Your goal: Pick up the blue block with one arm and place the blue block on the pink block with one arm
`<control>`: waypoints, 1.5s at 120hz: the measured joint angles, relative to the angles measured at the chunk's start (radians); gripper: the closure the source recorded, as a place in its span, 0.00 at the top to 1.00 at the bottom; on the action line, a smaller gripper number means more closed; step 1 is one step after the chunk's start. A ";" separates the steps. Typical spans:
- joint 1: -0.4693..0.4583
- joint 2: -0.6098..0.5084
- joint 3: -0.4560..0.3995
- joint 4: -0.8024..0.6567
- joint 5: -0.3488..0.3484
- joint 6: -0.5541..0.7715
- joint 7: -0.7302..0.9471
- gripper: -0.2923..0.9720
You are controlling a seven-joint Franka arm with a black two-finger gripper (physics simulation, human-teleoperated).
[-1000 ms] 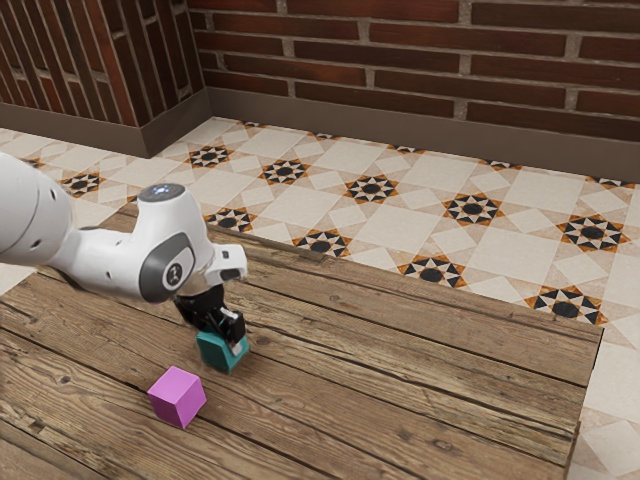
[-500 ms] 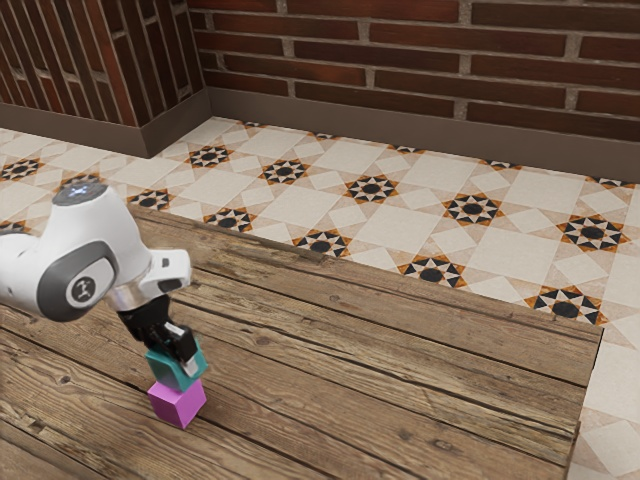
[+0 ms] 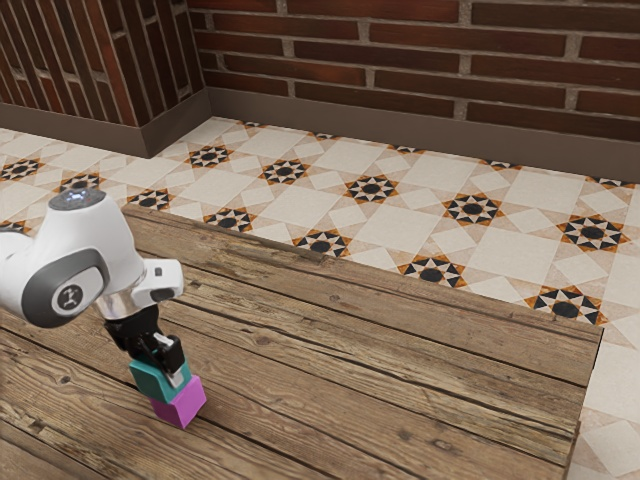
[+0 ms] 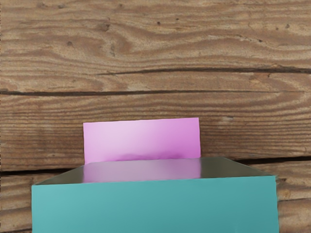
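Lowered since half a second ago: gripper with blue block, now at the pink block's top, offset toward the exterior view's left. Jaws clenched on the blue block. Count: one blue, one pink, only the pink on the wooden table.

Rough weathered wood table, smooth blue block, matt pink block

A table of weathered brown planks, marked with knots and dark seams along the grain, carries the things. One pink block rests directly on the wood, with a dark seam passing close by it and the table's far edge well beyond it
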 joint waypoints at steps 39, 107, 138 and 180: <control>-0.001 0.033 -0.013 0.024 0.026 0.005 -0.032 0.50; -0.001 0.071 -0.013 0.055 0.031 0.010 -0.052 0.50; -0.002 0.066 -0.013 0.054 0.032 0.010 -0.055 0.50; -0.010 0.041 -0.012 0.028 0.033 0.026 -0.047 0.50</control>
